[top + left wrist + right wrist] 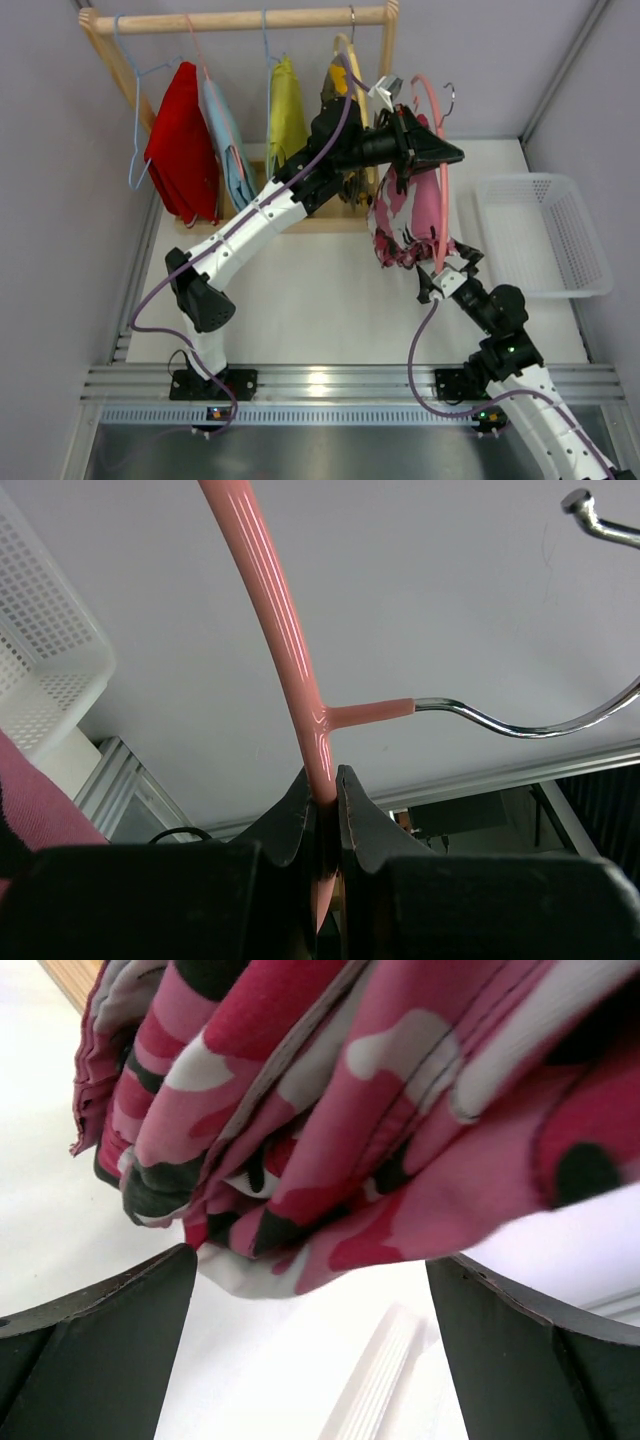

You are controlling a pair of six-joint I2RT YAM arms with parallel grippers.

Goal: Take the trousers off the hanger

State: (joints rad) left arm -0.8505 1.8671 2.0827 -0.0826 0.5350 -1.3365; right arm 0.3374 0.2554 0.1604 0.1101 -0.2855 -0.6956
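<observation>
the left gripper [440, 155] is clamped tight on the pink hanger [441, 190], pinching its neck just below the metal hook, and holds it clear of the wooden rack [240, 20]. the pink patterned trousers [405, 225] drape over the hanger and hang below that gripper, their long axis running down toward the right gripper [447, 277], the nearer one to the cloth. its jaws are spread wide and empty, the folded lower edge just above and between them, apparently not touching. a white basket [545, 235] sits off to its right. the camouflage trousers [332, 88] hang on the rack, mostly hidden behind the left arm
</observation>
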